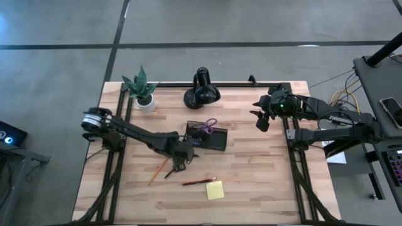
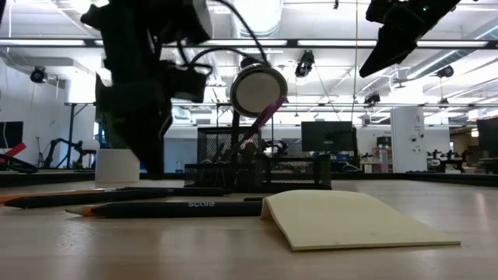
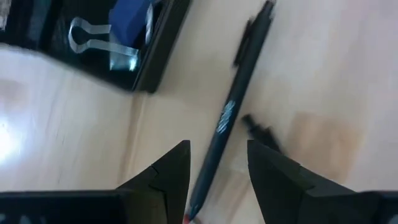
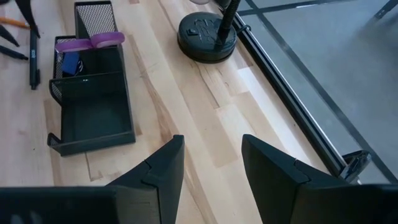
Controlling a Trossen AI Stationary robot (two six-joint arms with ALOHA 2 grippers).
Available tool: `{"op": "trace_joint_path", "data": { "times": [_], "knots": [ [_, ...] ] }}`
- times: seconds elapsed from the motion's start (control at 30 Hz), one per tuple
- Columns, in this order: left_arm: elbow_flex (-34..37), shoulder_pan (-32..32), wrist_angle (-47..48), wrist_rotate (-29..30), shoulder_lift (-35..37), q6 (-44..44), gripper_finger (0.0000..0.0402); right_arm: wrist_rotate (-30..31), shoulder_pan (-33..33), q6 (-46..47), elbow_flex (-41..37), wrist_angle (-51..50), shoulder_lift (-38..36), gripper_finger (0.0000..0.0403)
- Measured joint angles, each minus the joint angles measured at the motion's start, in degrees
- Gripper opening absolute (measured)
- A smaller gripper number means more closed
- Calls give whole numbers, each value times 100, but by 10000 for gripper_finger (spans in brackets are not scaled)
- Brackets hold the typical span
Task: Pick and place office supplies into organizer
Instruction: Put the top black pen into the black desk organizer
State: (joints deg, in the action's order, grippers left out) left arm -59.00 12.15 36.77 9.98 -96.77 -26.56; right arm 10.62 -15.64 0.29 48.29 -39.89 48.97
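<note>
One blue binder clip (image 3: 132, 17) shows only wrist-side.

Open table (image 1: 257, 182) right of organizer (image 1: 207, 137); lamp (image 1: 201, 90) and plant (image 1: 142, 88) crowding far edge; pad (image 1: 215, 189) near front.

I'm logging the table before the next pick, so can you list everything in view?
Organizer: one, black, table centre.
Scissors: one, purple handles, standing in the organizer.
Binder clip: one, blue, in the organizer.
Pens: at least two, black, on the table beside the organizer.
Pencils: two, orange, front of table.
Sticky pad: one, yellow, front.
Plant: one, green, white pot, back left.
Lamp: one, black, back.
Left hand: open, over a pen.
Right hand: open, raised at right.
</note>
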Motion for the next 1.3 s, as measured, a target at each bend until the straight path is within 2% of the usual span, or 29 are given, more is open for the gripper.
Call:
{"op": "trace_joint_path", "data": {
  "times": [0.17,0.4,0.6,0.7,1.0,1.3],
  "knots": [
    [243,-11,-127,-31,-5,165,140,-1,0,108,0,-3,0,155],
    [465,-21,-840,-30,-5,196,140,-3,0,123,0,-5,0,155],
    [581,-21,-970,-18,-89,225,138,-3,0,123,0,-5,0,155],
    [568,-18,-997,-25,-133,339,120,-3,0,123,0,-7,0,155],
    [574,-32,-1046,0,-191,355,20,-3,0,123,0,-3,0,155],
    [279,-43,-1105,-270,-228,288,8,-5,0,123,0,-1,0,155]
  ]
}}
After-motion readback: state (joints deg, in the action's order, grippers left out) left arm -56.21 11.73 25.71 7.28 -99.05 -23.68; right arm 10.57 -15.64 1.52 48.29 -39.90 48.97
